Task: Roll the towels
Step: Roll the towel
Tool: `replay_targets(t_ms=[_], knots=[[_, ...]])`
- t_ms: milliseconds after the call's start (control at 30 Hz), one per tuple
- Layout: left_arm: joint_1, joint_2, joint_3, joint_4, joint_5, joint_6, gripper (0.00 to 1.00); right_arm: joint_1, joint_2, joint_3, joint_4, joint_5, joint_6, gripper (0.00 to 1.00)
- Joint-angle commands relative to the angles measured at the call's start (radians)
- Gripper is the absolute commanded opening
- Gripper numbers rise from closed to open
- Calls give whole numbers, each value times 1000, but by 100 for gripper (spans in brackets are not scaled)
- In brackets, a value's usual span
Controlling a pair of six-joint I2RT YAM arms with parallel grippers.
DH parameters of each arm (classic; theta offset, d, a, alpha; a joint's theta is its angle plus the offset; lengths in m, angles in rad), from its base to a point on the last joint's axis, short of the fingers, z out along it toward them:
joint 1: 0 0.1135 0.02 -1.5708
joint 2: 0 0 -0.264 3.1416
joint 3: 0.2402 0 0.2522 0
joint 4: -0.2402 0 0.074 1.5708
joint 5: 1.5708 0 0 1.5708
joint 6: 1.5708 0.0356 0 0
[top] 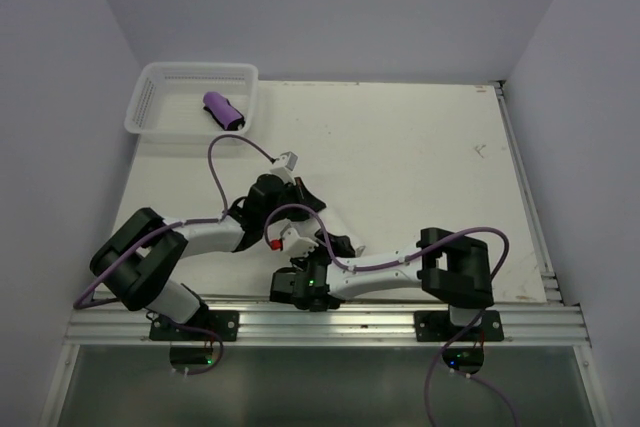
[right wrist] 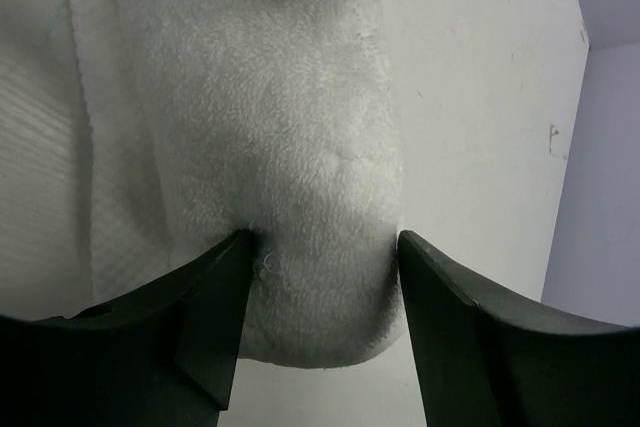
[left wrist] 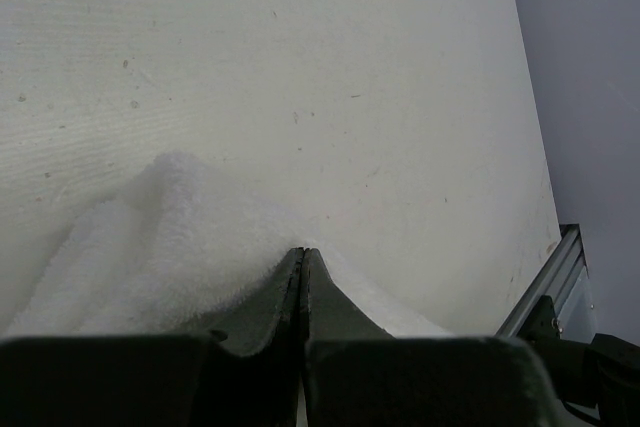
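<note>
rolled up and lying inside the white mesh basket, at the far left corner of the table: the small purple towel, dark trim showing at its nearer end. well apart from the basket, down toward the near edge and tucked under both wrists: the fluffy white towel, largely hidden from above by the two arms. left gripper with fingers pressed flat together, tips at the edge of a soft hump of that white cloth; cannot tell whether any fold is pinched between them. right gripper with fingers spread wide, one on either side of the white towel's thick rounded end, cloth filling the gap, one finger touching the pile.
</note>
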Motion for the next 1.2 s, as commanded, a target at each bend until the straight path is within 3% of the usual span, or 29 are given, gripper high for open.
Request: replay_targets(t_ms=[0, 233, 600, 733, 800, 867, 1000, 1167], knots=[[-1, 30, -38, -99, -37, 31, 2, 9, -74, -33, 18, 7, 40, 64], [-1, 63, -38, -106, -47, 39, 2, 12, -205, -103, 96, 6, 22, 67], [-1, 55, -75, -94, -56, 39, 1, -15, -611, -315, 426, -232, -132, 72], [-1, 41, -92, -85, -54, 35, 1, -147, -712, -358, 493, -487, -106, 77], [-1, 40, -102, -79, -54, 35, 1, -253, -779, -415, 541, -592, -84, 84], [-1, 35, -113, -76, -54, 35, 1, -351, -816, -450, 585, -711, -74, 98], [-2, 27, -133, -64, -53, 35, 1, -495, -789, -455, 592, -926, -69, 99], [-1, 17, -154, -50, -50, 30, 1, -568, -668, -464, 673, -1124, -69, 99]])
